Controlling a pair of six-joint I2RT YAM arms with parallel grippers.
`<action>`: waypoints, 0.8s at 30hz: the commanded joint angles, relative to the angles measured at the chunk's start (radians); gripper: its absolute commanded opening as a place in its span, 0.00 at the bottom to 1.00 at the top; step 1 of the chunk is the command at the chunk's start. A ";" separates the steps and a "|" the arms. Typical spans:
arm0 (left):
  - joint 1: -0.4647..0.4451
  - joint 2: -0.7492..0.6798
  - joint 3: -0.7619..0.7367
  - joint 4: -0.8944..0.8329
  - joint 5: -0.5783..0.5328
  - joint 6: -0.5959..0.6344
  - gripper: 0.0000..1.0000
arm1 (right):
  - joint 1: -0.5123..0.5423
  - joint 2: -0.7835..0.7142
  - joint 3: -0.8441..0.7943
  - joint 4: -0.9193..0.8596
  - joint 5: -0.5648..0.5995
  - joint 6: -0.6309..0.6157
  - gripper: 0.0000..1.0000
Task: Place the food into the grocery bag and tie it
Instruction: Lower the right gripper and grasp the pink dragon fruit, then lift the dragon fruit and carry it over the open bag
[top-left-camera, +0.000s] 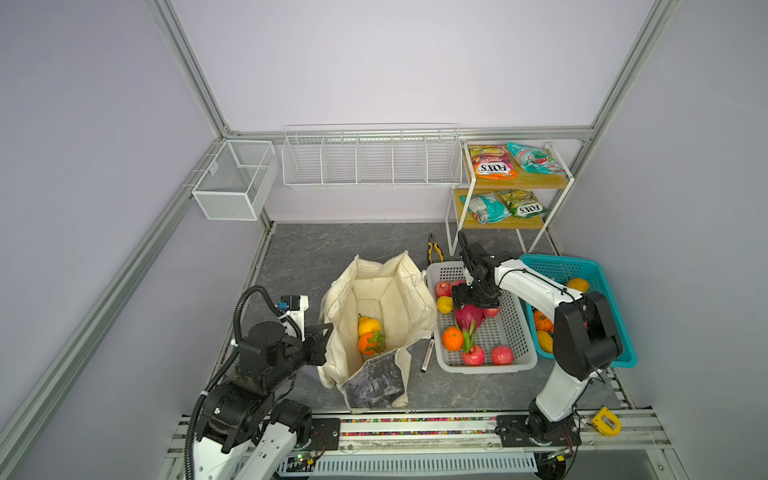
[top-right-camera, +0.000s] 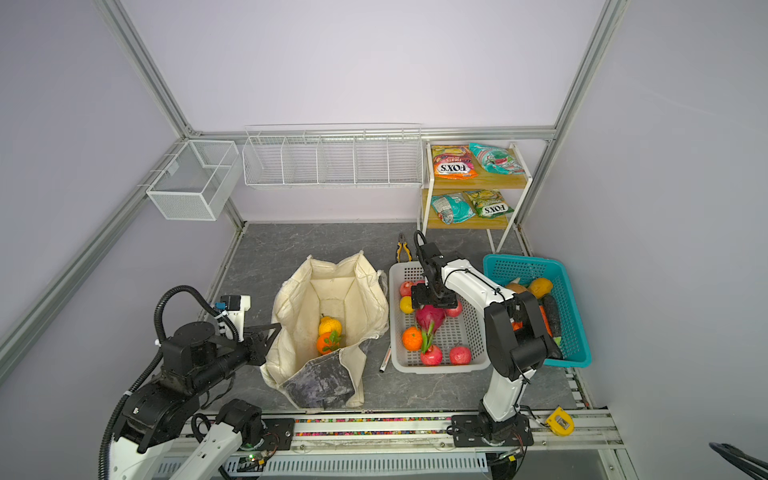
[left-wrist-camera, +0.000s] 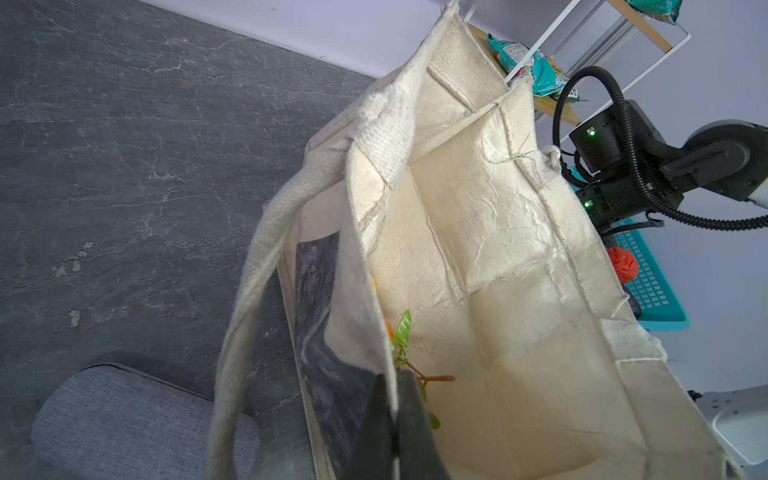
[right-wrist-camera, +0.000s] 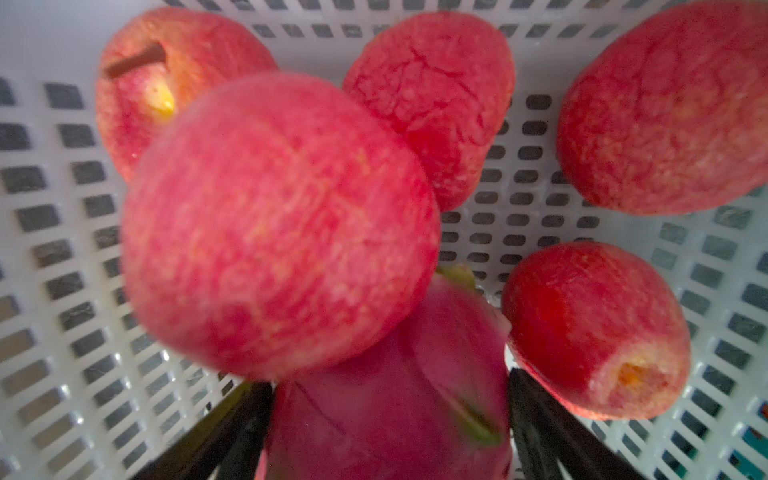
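Two citrus fruits (top-left-camera: 368, 332) already lie in the canvas tote (top-left-camera: 399, 291).
Top view: my right gripper (top-left-camera: 473, 306), spread, straddles the dragon fruit (top-left-camera: 470, 319) in the white basket (top-left-camera: 486, 368) beside the tote. Left wrist: left gripper (left-wrist-camera: 395, 377) pinches the tote's wall. Right wrist: a crowding apple (right-wrist-camera: 278, 224) may jam my closing fingers, I fear.

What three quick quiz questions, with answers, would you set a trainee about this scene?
1. True or false: the cloth bag is empty.
2. Which fruit does the open right claw straddle? A) banana B) dragon fruit C) grapes
3. Fill in: the left claw is shut on the bag's ____.
Key: 1 false; 2 B; 3 rim.
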 joint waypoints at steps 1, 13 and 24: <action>-0.004 -0.016 -0.005 0.018 0.005 0.017 0.00 | 0.000 0.024 -0.025 -0.006 -0.050 0.012 0.97; -0.004 -0.021 -0.004 0.016 0.001 0.015 0.00 | -0.001 -0.092 -0.018 -0.057 -0.045 0.032 0.78; -0.005 -0.018 -0.004 0.017 0.001 0.016 0.00 | -0.001 -0.316 0.144 -0.286 0.049 0.025 0.78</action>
